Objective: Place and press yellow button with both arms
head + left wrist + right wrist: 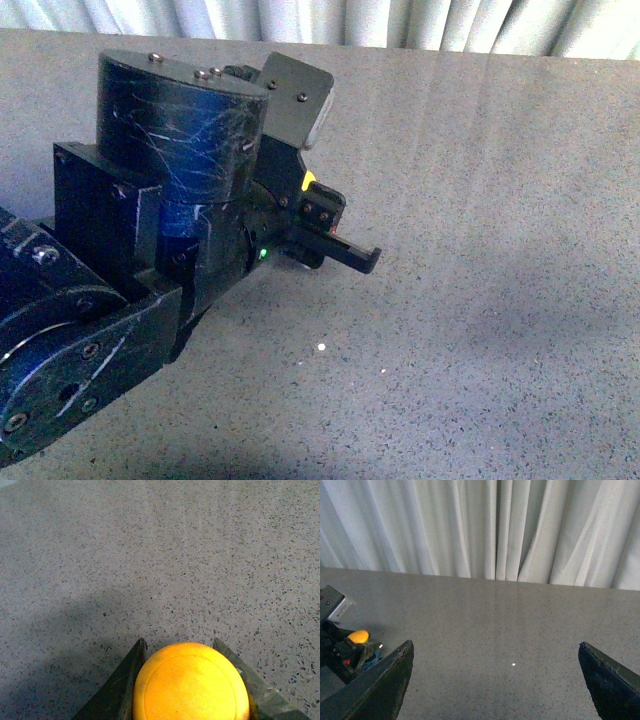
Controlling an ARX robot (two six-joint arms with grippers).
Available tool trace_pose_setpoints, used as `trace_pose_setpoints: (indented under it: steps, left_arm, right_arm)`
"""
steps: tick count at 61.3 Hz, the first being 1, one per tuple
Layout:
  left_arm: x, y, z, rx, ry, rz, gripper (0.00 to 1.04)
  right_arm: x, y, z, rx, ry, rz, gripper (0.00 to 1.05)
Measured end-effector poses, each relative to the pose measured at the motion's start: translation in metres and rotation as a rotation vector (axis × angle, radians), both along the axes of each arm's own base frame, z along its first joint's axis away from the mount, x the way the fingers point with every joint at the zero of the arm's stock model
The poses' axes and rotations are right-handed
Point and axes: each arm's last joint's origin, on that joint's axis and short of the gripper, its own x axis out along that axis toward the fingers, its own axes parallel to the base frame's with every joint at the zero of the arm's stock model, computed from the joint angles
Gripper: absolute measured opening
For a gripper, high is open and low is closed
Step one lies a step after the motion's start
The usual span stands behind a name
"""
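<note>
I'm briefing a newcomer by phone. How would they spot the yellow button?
On the grey speckled table, find the bulky black left arm. Its gripper clasps the yellow button between black fingers. It is the only bright yellow, dome-capped thing there; everything around it is black.

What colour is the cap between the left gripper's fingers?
Plain yellow-orange; the yellow button shows best in the left wrist view.
</note>
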Motion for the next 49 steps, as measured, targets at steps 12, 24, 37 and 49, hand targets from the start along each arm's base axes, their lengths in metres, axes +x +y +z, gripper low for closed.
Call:
trace_pose_setpoints:
  steps: [12,24,37,49]
  left_arm:
    - [-0.001,-0.003,-0.001,0.005,-0.004,-0.007,0.40]
    - [-0.006,-0.002,-0.006,0.013,0.009,-0.019,0.70]
    - [-0.021,0.009,0.001,-0.003,-0.003,-0.018,0.97]
    - [-0.037,0.040,0.024,-0.071,-0.049,0.031,0.96]
  right_arm:
    - [0.000,0.000,0.000,0.000,0.000,0.000,0.96]
    - [0.000,0.000,0.000,0.000,0.000,0.000,0.96]
    - [0.000,0.000,0.000,0.000,0.000,0.000,0.96]
    - [0.000,0.000,0.000,0.000,0.000,0.000,0.96]
